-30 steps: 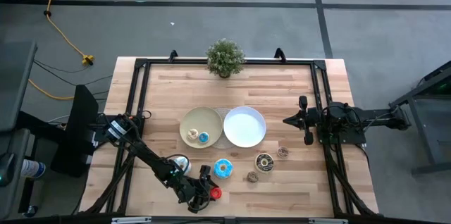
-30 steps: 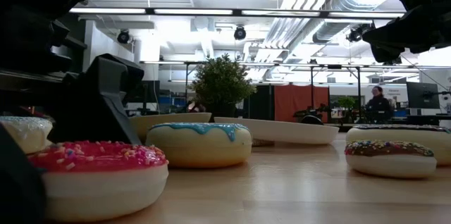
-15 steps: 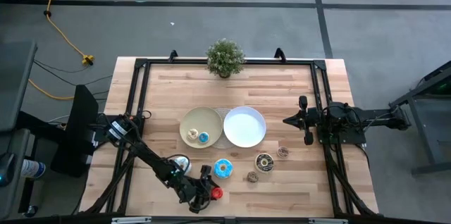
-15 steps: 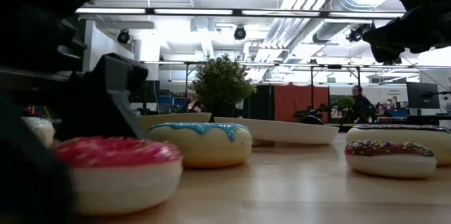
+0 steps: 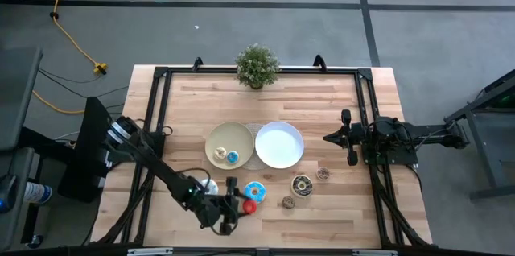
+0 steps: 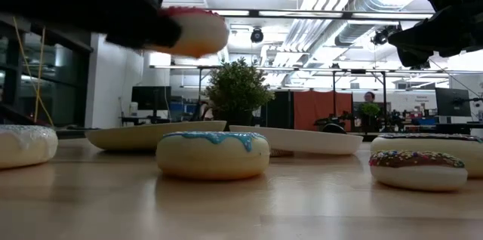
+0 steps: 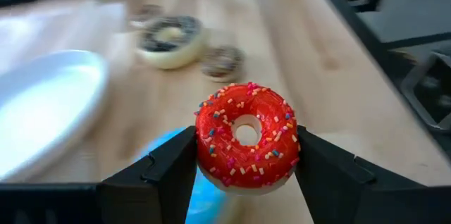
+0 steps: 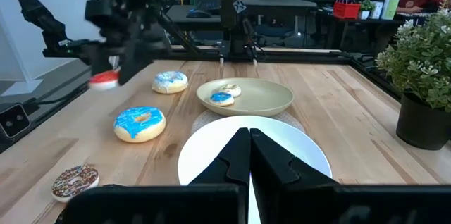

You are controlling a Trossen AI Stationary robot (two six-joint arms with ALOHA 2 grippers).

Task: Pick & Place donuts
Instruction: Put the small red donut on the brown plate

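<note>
Left gripper (image 5: pixel 239 205) is raised above the table (image 5: pixel 185 103) near its front edge, fingers (image 7: pixel 165 168) clamped on either side of the red donut (image 7: pixel 247 136), which hangs clear of the wood. In the low view the red donut sits high above the blue donut (image 6: pixel 213 154).

White sprinkled donut (image 5: pixel 208 185) lies on the table just left of the gripper. Blue donut lies just right of it. Beige plate (image 5: pixel 229 137) holds two small donuts, one tan (image 5: pixel 220 154) and one blue (image 5: pixel 232 157). White plate (image 5: pixel 279 144) sits beside it, touching or nearly so. Potted plant (image 5: pixel 257 66) stands at the rear edge.

Dark donut (image 5: pixel 302 183) lies right of the blue one, with two small brown donuts (image 5: pixel 288 202) (image 5: pixel 323 173) close by.

Right gripper (image 5: pixel 346 137) hovers at the table's right side, well apart from the donuts, fingers (image 8: pixel 232 155) pressed together, holding nothing.
</note>
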